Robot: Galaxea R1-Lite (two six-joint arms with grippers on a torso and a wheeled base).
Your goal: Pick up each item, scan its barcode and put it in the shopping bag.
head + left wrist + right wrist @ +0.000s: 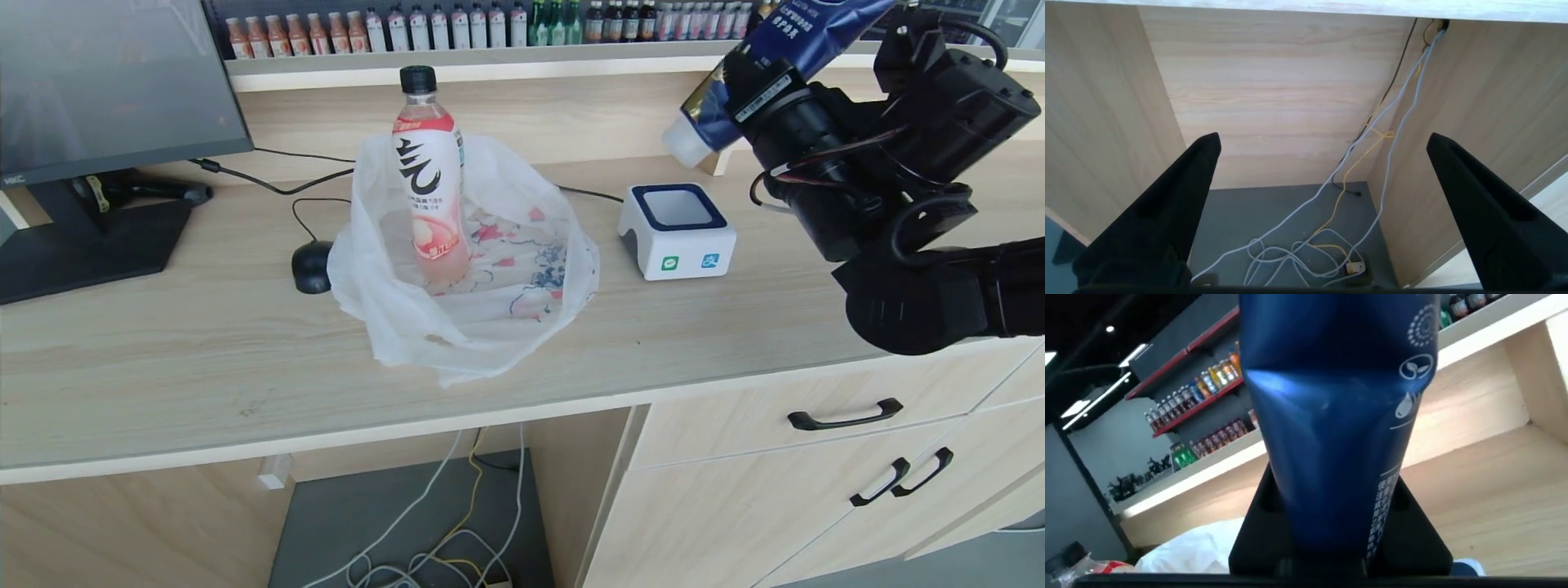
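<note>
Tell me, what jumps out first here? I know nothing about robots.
A tall pink plastic drink bottle with a black cap stands upright inside a thin white plastic shopping bag in the middle of the pale wooden counter. On the right, the black right gripper holds a dark blue squeeze tube with a white cap tilted in the air, near a small white box scanner.

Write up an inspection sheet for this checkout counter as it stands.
Surface: light wood counter; no spills seen.
Job's things: pink bottle upright inside the white shopping bag; blue tube held aloft, up and right of the scanner in the head view.
Clutter: mouse beside the bag; monitor at the robot's left.
Grippers: right gripper shut on the blue tube; left gripper below the counter, jaws open, empty.
Cables: mouse lead on the counter; loose cables on the floor beneath.
Surroundings: shelf of bottles behind; drawers below right.
</note>
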